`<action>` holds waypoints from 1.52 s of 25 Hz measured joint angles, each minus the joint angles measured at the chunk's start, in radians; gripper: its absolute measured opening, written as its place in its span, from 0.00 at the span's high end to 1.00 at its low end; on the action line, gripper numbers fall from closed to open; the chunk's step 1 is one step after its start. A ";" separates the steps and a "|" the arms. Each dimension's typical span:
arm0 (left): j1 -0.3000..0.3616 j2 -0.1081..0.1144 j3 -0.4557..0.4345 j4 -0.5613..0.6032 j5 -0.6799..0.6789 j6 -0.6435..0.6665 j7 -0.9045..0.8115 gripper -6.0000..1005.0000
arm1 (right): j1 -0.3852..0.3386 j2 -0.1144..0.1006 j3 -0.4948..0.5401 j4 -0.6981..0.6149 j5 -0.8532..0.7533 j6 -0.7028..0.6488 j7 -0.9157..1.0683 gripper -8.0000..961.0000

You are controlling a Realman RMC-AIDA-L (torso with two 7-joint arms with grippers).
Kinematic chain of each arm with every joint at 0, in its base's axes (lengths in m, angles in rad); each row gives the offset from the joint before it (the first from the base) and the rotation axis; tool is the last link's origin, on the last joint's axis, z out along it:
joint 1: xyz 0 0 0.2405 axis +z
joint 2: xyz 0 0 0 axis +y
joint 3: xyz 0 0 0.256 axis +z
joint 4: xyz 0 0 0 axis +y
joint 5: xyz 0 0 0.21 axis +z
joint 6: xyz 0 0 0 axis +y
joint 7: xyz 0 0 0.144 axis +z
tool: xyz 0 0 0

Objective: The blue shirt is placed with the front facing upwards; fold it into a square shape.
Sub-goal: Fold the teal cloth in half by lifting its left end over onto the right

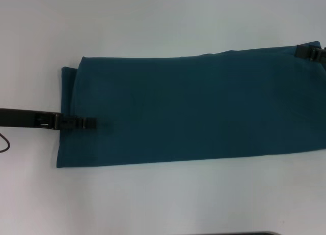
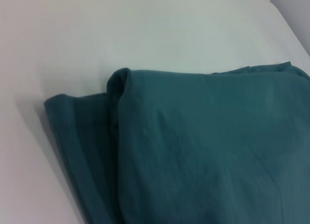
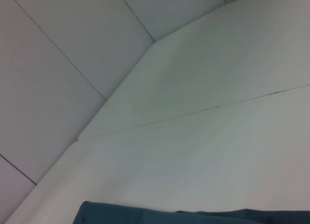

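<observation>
The blue shirt [image 1: 193, 108] lies on the white table as a long band running left to right, plain side up, no lettering showing. Its left end is doubled over, with a lower layer sticking out at the edge [image 2: 72, 122]. My left gripper [image 1: 86, 123] reaches in from the left, low over that end's middle. At the band's far right corner is my right gripper [image 1: 309, 52]. The right wrist view catches only a strip of the shirt [image 3: 193, 217] along one edge.
White table [image 1: 163, 21] surrounds the shirt, with bare surface beyond and in front of it. A thin dark cable [image 1: 4, 143] loops at the left border. The table's edge and a tiled floor [image 3: 58, 64] appear in the right wrist view.
</observation>
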 joint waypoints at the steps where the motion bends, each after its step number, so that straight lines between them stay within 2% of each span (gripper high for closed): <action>1: 0.000 0.000 0.001 0.000 0.000 0.000 0.000 0.17 | 0.000 0.000 0.000 0.000 0.000 0.000 0.000 0.08; 14: 0.002 0.012 0.000 -0.049 0.000 0.032 -0.010 0.17 | 0.000 -0.002 0.000 0.000 0.012 -0.009 0.002 0.08; 38: 0.005 0.010 0.006 -0.041 0.052 0.065 0.000 0.17 | 0.001 -0.006 0.000 -0.008 0.014 -0.009 0.024 0.08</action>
